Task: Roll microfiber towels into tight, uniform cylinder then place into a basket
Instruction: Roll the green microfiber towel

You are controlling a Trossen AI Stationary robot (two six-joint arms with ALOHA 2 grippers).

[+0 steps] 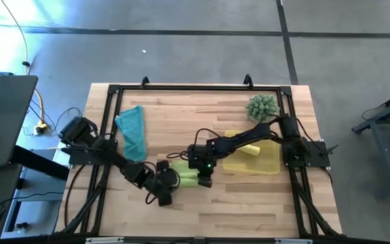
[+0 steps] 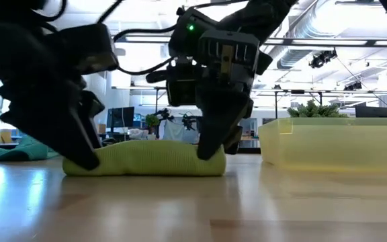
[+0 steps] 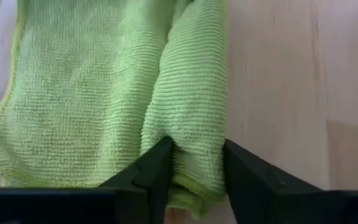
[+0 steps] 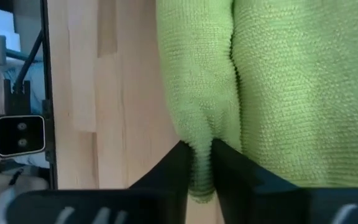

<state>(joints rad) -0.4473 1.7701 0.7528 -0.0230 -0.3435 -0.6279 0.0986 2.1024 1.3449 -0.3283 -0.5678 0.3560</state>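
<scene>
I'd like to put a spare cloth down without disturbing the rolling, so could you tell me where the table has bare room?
Bare wood runs along the near edge of the table below the yellow basket, and along the far edge between the teal towel and the spiky plant. The middle is crowded: the left tool and right tool grip the lime green towel.

The scene is brightly lit from overhead. In the low view the ceiling lights (image 2: 355, 27) are blown out and glare is thrown across the table (image 2: 193, 208).
</scene>
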